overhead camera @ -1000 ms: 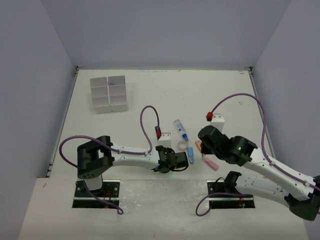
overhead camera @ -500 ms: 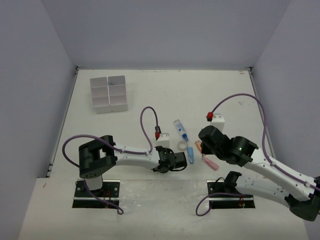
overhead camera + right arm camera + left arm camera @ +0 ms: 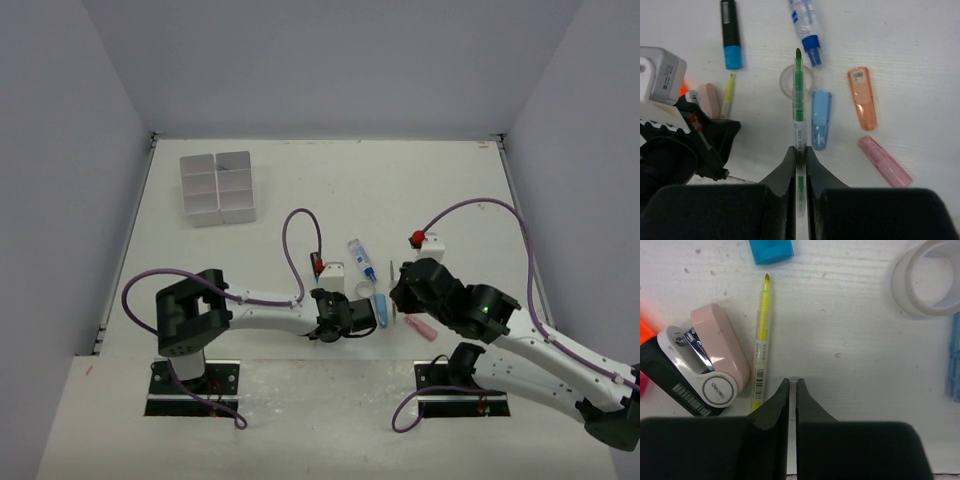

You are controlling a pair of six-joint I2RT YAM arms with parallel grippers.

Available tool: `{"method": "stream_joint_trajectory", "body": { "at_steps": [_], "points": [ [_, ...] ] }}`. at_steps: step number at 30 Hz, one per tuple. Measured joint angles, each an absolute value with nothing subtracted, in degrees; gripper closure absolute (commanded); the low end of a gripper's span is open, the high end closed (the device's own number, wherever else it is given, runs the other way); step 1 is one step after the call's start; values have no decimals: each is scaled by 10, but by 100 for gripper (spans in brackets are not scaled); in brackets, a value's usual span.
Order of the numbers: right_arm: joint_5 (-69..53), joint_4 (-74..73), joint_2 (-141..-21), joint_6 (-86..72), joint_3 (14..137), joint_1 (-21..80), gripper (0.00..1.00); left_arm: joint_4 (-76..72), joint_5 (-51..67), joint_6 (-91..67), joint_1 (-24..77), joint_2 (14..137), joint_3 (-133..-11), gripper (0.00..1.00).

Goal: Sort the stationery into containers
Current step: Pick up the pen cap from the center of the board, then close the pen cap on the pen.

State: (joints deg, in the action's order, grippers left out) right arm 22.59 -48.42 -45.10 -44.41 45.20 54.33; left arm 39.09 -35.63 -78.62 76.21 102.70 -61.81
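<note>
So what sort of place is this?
Probably a robotics test booth: plain walls box in a white table, a left arm and right arm are bolted at its near edge, and the right tool grips a green pen above scattered stationery.

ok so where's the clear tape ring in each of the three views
Top external: the tape ring lies mid-table, just below the blue-capped tube in the picture.
Left wrist: the tape ring sits in the top right corner, cut off by the edge.
Right wrist: the tape ring is at upper centre, under the tip of the green pen.
Shared landmark: the pale blue highlighter beside the ring, also in the left wrist and right wrist views.
</note>
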Motion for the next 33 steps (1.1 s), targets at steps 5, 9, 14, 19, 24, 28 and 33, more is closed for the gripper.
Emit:
{"method": "stream_joint_trajectory", "body": {
  "at_steps": [5,9,14,19,24,28,33],
  "points": [
    [139,-325,-351,-421,325,544,100,355,-383,-704,733,960,-628,100],
    [84,-209,-272,-428,226,564,100,216,-409,-592,710,808,-593,100],
    [70,-77,-291,-432,198,630,100,-19,-411,-458,708,601,-486,100],
    [104,-2,-348,-421,220,708,100,-162,-371,-367,707,538,-404,100],
    [138,23,-373,-404,265,716,100,-206,-338,-328,707,536,-379,100],
    [153,35,-375,-398,279,717,100,-227,-328,-314,707,532,-378,100],
    [168,34,-374,-394,280,717,100,-237,-321,-308,707,533,-378,100]
  ]
}}
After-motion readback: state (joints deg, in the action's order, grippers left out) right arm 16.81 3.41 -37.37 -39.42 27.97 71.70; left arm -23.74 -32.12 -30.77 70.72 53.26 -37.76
